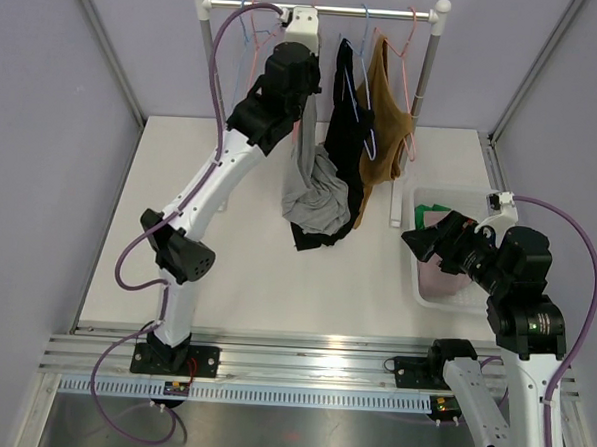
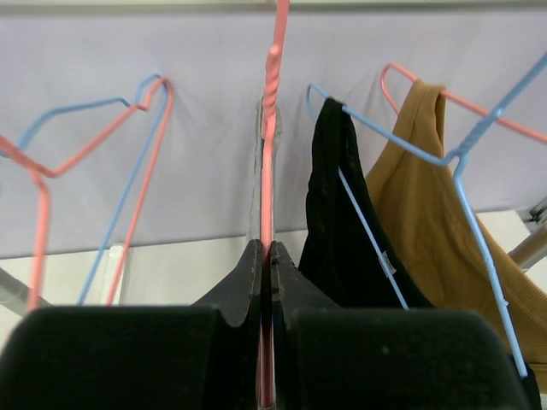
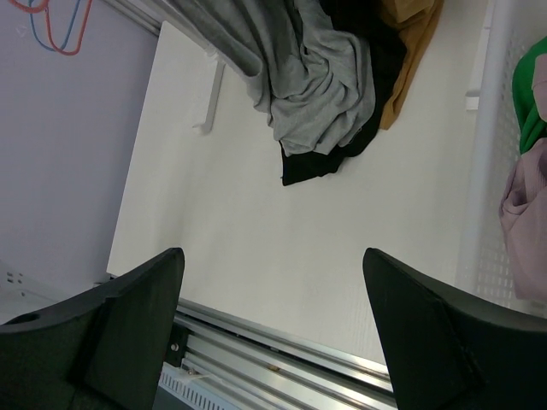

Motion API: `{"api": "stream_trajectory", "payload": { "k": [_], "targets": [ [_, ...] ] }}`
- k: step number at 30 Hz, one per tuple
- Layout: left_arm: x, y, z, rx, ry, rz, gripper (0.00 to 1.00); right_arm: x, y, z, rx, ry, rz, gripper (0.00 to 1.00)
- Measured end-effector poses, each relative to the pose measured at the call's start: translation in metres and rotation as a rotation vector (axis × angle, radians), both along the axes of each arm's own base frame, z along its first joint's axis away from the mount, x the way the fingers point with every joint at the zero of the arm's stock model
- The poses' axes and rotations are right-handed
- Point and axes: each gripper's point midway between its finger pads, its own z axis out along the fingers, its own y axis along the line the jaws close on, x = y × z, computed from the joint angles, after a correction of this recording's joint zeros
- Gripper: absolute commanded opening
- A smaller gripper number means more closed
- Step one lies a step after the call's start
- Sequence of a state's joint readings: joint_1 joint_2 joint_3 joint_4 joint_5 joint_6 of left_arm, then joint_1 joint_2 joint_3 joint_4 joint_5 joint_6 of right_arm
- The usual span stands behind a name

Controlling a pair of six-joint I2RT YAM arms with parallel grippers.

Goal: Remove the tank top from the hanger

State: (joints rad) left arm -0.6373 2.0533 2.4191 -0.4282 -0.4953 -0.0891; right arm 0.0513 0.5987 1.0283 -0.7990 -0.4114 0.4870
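1. Gray tank top (image 1: 315,189): drapes down from the rail (image 1: 320,6), and its lower part lies bunched on the bench (image 1: 226,260). Its top is hidden behind the left arm, but it appears to hang from the pink hanger (image 2: 270,94).
2. Pink hanger: hooked over the rail, with its twisted neck upright between the fingers of the left claw.
3. Left claw (image 2: 267,265): pressed together, pinching the pink hanger's wire just below the neck.
4. Neighbours: a black top (image 1: 345,96) just beside the gray one, and a brown top (image 1: 386,118) beyond it, each on its own hanger.
5. Right claw (image 3: 272,256): spread wide and holding nothing. It hovers over the bench near the white tub (image 1: 416,280), well apart from the rail.
6. Progress: early. The hanger is gripped, but the tank top is not yet off it; pulling the fabric free remains, probably work for the idle right claw.
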Motion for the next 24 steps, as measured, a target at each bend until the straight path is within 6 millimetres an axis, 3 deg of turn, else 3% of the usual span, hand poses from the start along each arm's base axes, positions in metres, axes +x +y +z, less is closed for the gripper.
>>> {"api": "stream_trajectory", "payload": {
  "k": [9,12,17,22,24],
  "targets": [
    [-0.039,0.032,0.056,-0.051,-0.069,-0.048,0.0,0.0,-0.001,0.005,-0.02,-0.013,0.008,0.94],
    [-0.057,0.035,0.063,-0.061,-0.058,-0.091,0.0,-0.001,0.0,0.012,-0.028,-0.035,0.019,0.96],
    [-0.095,0.044,0.039,-0.071,0.023,-0.156,0.0,-0.002,0.009,0.026,-0.031,-0.075,0.093,0.99],
    [-0.144,0.062,0.01,-0.094,0.091,-0.21,0.0,-0.004,0.034,0.043,0.043,-0.127,0.261,1.0],
    [-0.167,0.07,0.012,-0.122,0.08,-0.24,0.0,-0.005,0.043,0.049,0.083,-0.15,0.316,1.0]
  ]
}}
